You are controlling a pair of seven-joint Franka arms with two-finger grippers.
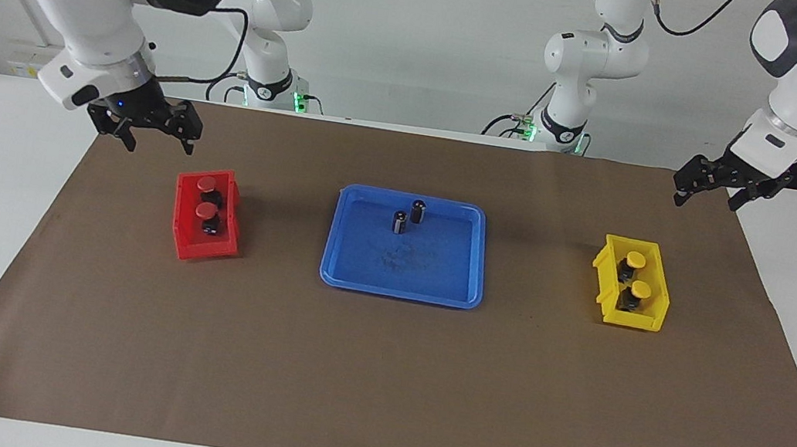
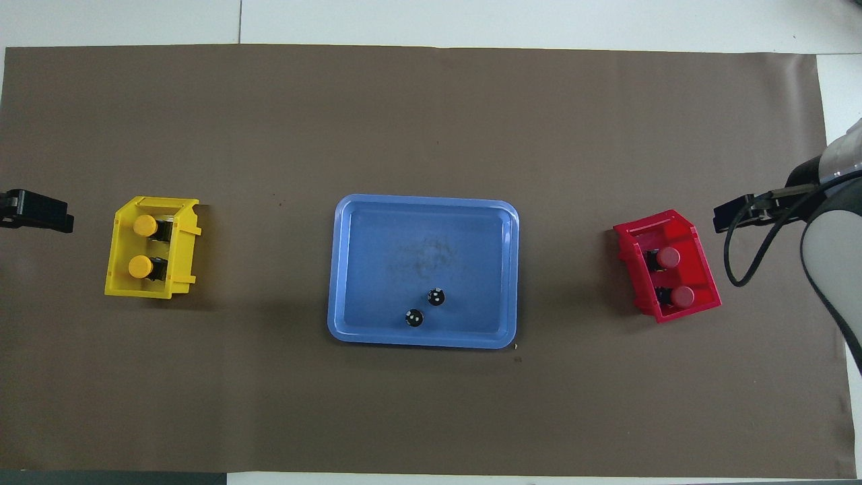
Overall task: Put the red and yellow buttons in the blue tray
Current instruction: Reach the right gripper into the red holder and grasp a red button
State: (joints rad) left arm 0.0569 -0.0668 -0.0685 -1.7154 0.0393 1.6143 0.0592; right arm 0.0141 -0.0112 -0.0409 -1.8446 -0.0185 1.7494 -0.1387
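The blue tray [image 2: 350, 269] holds two dark cylinders [image 2: 425, 307], between the yellow bin [image 2: 118, 269] and red bin [image 2: 700, 269].

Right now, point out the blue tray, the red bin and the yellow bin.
blue tray [image 1: 340, 246]: facing view, bare floor near its rim.
red bin [image 1: 204, 249]: facing view, its outer wall.
yellow bin [image 2: 118, 259]: overhead view, its side wall.

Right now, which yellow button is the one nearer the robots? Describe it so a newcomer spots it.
Find the yellow bin at the left arm's end of the mat, beside the blue tray. Two yellow-capped buttons sit inside. Yours is the yellow button closer to the robots, not its twin next to it.
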